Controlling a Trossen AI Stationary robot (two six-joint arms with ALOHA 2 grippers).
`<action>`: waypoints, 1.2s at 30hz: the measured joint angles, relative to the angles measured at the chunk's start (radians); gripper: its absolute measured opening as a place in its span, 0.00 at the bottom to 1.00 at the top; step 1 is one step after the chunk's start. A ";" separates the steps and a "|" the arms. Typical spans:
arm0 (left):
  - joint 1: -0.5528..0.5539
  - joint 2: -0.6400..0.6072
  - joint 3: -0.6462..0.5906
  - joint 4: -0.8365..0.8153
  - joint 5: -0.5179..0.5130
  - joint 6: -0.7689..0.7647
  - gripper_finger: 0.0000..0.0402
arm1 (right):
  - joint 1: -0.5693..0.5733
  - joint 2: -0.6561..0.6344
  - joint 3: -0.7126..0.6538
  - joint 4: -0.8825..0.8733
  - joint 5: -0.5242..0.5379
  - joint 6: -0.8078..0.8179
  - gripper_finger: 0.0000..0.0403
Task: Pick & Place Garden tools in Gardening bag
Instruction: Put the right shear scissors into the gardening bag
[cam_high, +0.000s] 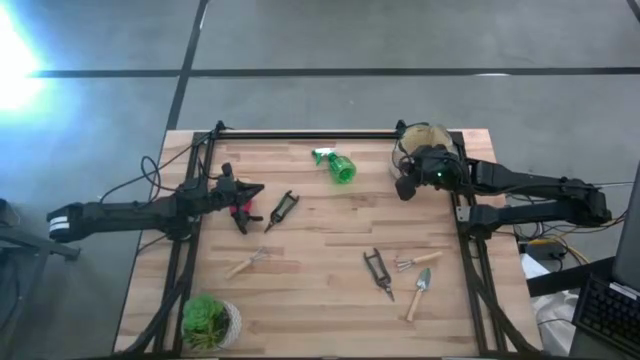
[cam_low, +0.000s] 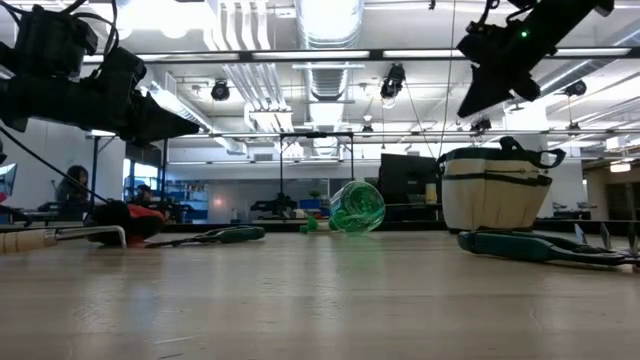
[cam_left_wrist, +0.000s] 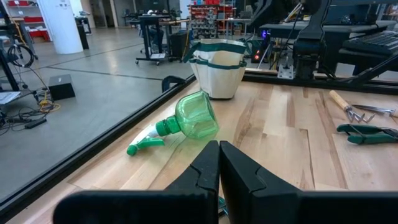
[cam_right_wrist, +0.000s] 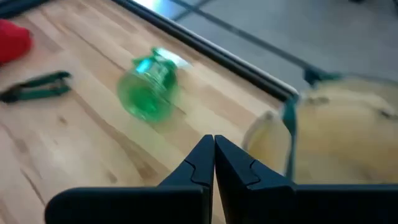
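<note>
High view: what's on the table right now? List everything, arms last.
spray bottle: 1, green, lying on its side, far centre.
gardening bag: 1, beige with dark trim, far right corner.
red and black glove: 1, left side, under left arm.
pruners: 2, dark; one left of centre, other near right.
wooden-handled tools: 3; trowel and rake near right, one near left.
plant: 1, green, pale pot, near left corner.
left gripper: jaws shut, empty, above red and black glove.
right gripper: jaws shut, empty, beside bag.

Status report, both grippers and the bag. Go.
Left gripper shut, empty, above the red and black glove. Right gripper shut, empty, beside gardening bag. Spray bottle lying between them.
</note>
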 joint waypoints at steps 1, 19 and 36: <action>0.000 0.000 0.000 0.000 0.000 0.000 0.04 | 0.000 0.000 0.005 -0.019 0.019 0.020 0.02; 0.000 0.000 0.000 0.000 0.000 0.000 0.04 | -0.015 0.007 0.008 -0.024 0.137 0.066 0.02; 0.000 0.000 0.000 0.000 0.000 0.000 0.04 | -0.136 0.166 0.068 -0.024 0.131 0.011 0.02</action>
